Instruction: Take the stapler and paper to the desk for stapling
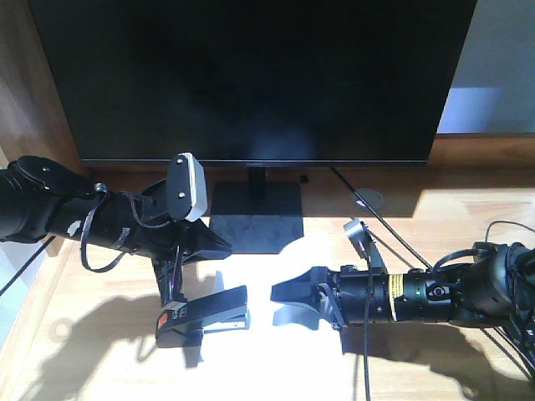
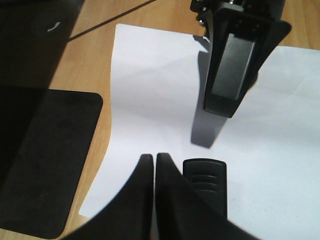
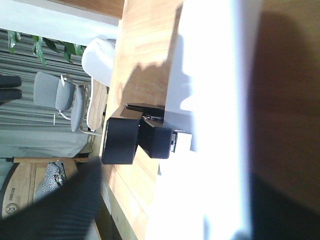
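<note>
Only one word I can read: "DREAM", printed on a round wooden board (image 3: 12, 197) far behind my right gripper. The yellow label (image 1: 399, 288) on my right arm and the monitor's small logo (image 1: 256, 164) are too small to read.

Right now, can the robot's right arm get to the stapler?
Probably yes. The right end effector points at the stapler across the paper, and nothing lies between them. The left end effector hangs right beside the stapler, though.

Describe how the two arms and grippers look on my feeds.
Both arms are black. The left gripper has dark tapered fingers, a grey-white camera block above and a looping black cable. The right gripper has broad black fingers, a yellow label band and trailing cables.
</note>
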You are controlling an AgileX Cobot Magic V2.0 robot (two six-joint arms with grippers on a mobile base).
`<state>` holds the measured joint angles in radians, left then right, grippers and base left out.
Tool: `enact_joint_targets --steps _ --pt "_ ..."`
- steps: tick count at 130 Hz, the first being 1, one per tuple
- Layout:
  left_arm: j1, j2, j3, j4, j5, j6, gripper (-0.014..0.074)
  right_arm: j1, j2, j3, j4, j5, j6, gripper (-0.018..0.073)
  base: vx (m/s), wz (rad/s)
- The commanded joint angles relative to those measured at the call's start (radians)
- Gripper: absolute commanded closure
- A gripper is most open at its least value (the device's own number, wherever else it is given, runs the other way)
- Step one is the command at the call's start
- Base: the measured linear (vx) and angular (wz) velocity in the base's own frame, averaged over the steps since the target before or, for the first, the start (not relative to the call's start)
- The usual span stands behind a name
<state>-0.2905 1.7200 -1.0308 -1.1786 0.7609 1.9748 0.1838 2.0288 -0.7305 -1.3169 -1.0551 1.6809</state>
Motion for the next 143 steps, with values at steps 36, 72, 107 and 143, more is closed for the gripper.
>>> enact_joint_targets --steps 36,72,107,143 --pt "-0.004 -0.048 -0.017 -0.044 0.008 -0.052 0.0603 0.0 -0.201 -0.017 -0.067 0.209 -0.003 -0.002 0.0 0.0" --pt "-0.004 -0.065 -0.016 0.042 -0.173 -0.321 0.0603 0.0 -0.378 -0.017 -0.335 0.548 0.137 -0.0021 0.0 0.0" --pt "-0.003 -0.139 -0.016 0.436 -0.399 -0.808 0.0603 0.0 -0.565 -0.017 -0.481 0.747 0.237 0.0022 0.0 0.0" --pt "-0.003 -0.211 -0.016 1.073 -0.396 -1.529 0.0603 0.0 -0.71 -0.017 -0.481 0.827 0.235 0.0333 0.0 0.0"
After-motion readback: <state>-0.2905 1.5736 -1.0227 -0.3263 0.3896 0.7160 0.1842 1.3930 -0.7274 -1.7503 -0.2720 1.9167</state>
